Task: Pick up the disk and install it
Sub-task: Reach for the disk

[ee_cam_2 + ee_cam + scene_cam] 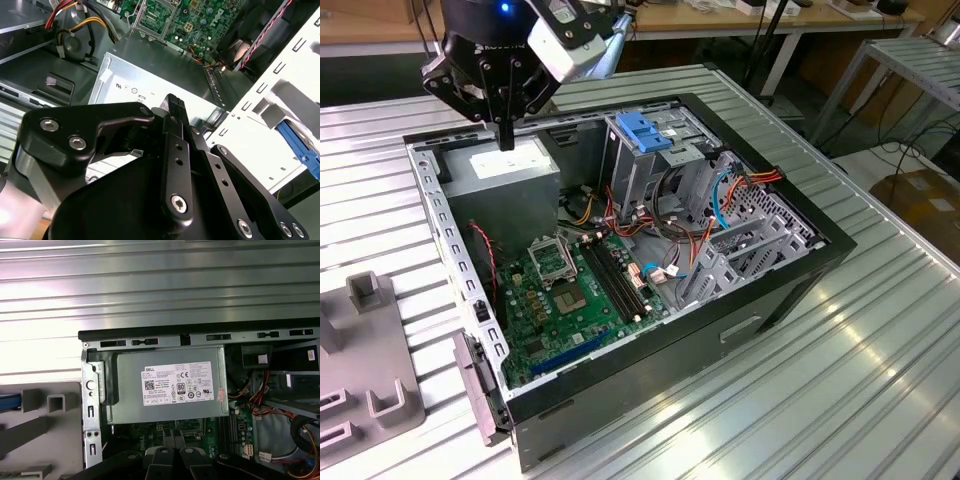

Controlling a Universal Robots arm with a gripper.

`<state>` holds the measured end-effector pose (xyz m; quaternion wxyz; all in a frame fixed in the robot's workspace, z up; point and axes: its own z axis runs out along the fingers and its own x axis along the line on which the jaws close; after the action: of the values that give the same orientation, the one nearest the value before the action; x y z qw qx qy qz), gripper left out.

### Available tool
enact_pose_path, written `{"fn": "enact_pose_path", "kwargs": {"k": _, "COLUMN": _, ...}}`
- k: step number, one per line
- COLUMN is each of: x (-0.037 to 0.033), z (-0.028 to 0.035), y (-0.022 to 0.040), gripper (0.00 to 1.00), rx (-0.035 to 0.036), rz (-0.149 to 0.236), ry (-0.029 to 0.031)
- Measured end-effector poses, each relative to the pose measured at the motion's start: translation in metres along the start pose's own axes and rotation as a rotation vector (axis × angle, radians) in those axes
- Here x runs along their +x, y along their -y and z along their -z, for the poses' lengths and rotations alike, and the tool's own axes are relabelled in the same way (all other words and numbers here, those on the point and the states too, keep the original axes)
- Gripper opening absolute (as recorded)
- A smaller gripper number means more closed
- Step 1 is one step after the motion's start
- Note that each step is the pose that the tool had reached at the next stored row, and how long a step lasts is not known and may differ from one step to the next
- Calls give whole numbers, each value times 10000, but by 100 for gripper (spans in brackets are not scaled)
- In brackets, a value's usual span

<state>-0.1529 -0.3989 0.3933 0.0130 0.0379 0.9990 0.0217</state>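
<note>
So at this point my gripper [505, 140] hung over the power supply [505, 175] in one corner of the open PC case [790, 300]. The fingers were pinched right together with nothing between them, so I was carrying zip. The disk [9, 402] wasn't in the machine at all. As far as I could tell it sat outside the case, past the chassis wall [92, 405] at the power supply end, in the grey fixture [370, 385] on the slatted table [840, 400]. The fixture was at the exterior view's left of the case. What I got of the disk in both wrist views was a strip of bright blue plastic [296, 146], which I took for its carrier rail. The metal body and the label were hidden, so I couldn't say which face was up. It's easy to mix up with the blue latch [642, 130] on top of the drive cage [640, 170], but that's a different part. I'd call the step in hand the reach for the pickup. My take on doing it right: get high enough to clear the chassis wall before going sideways, and spread the fingers wider than the disk before dropping. Then come down square and squeeze the rail's edges evenly, because a flat, hard thing like that probably twists if it's grabbed off-centre.
</note>
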Motion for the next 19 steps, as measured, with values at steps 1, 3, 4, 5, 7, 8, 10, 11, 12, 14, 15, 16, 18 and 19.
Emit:
{"fn": "enact_pose_path", "kwargs": {"k": 1, "x": 17, "z": 0, "y": 1, "gripper": 10, "rx": -1, "rz": 0, "ry": 1}}
{"fn": "enact_pose_path", "kwargs": {"k": 3, "x": 32, "z": 1, "y": 2, "gripper": 10, "rx": -1, "rz": 1, "ry": 0}}
{"fn": "enact_pose_path", "kwargs": {"k": 4, "x": 38, "z": 1, "y": 3, "gripper": 10, "rx": -1, "rz": 1, "ry": 1}}
{"fn": "enact_pose_path", "kwargs": {"k": 5, "x": 44, "z": 1, "y": 3, "gripper": 10, "rx": -1, "rz": 0, "ry": 1}}
{"fn": "enact_pose_path", "kwargs": {"k": 7, "x": 55, "z": 1, "y": 4, "gripper": 10, "rx": 0, "rz": 1, "ry": 1}}
{"fn": "enact_pose_path", "kwargs": {"k": 8, "x": 61, "z": 1, "y": 5, "gripper": 10, "rx": 0, "rz": 1, "ry": 1}}
{"fn": "enact_pose_path", "kwargs": {"k": 10, "x": 73, "z": 2, "y": 6, "gripper": 10, "rx": -1, "rz": 1, "ry": 1}}
{"fn": "enact_pose_path", "kwargs": {"k": 11, "x": 80, "z": 2, "y": 6, "gripper": 10, "rx": -1, "rz": 1, "ry": 0}}
{"fn": "enact_pose_path", "kwargs": {"k": 12, "x": 86, "z": 2, "y": 7, "gripper": 10, "rx": -1, "rz": 1, "ry": 1}}
{"fn": "enact_pose_path", "kwargs": {"k": 14, "x": 109, "z": 3, "y": 8, "gripper": 10, "rx": 0, "rz": 1, "ry": 0}}
{"fn": "enact_pose_path", "kwargs": {"k": 15, "x": 114, "z": 3, "y": 9, "gripper": 10, "rx": -1, "rz": 1, "ry": 0}}
{"fn": "enact_pose_path", "kwargs": {"k": 16, "x": 120, "z": 3, "y": 9, "gripper": 10, "rx": -1, "rz": 0, "ry": 1}}
{"fn": "enact_pose_path", "kwargs": {"k": 18, "x": 130, "z": 3, "y": 10, "gripper": 10, "rx": -1, "rz": 0, "ry": 0}}
{"fn": "enact_pose_path", "kwargs": {"k": 19, "x": 136, "z": 4, "y": 10, "gripper": 10, "rx": -1, "rz": 0, "ry": 0}}
